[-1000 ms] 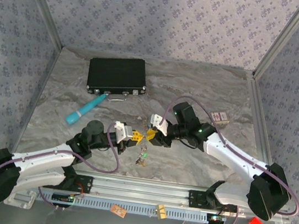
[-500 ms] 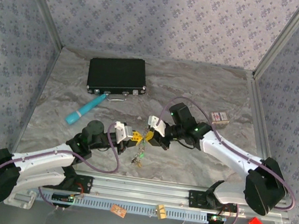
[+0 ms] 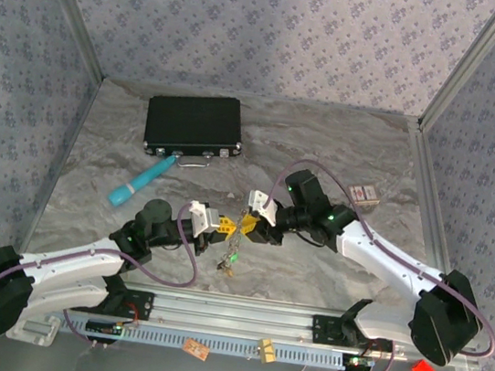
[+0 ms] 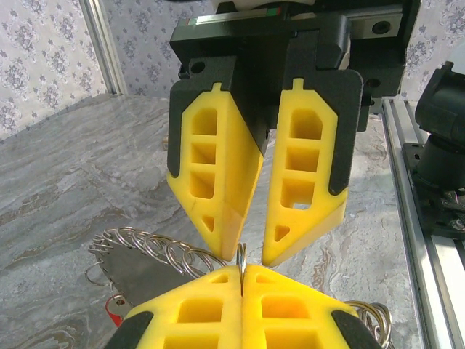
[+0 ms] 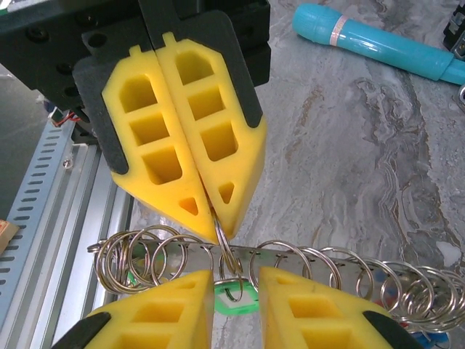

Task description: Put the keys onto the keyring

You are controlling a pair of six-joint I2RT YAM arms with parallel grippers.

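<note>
Steel keyring (image 5: 224, 251) held edge-on between our two grippers
Our left gripper (image 4: 242, 273) is pressed together on its rim; our right gripper (image 5: 236, 280), nearer the green key (image 5: 236, 298), stands spread astride the ring, key just below the gap.

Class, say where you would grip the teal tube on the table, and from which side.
I would grip the teal tube at mid-length from straight above, jaws across its narrow width: it lies flat, long and slim, with bare table either side.

Black case (image 3: 193, 125) rear left; teal tube (image 3: 140, 181) near its front; small box (image 3: 368, 195) right.
</note>
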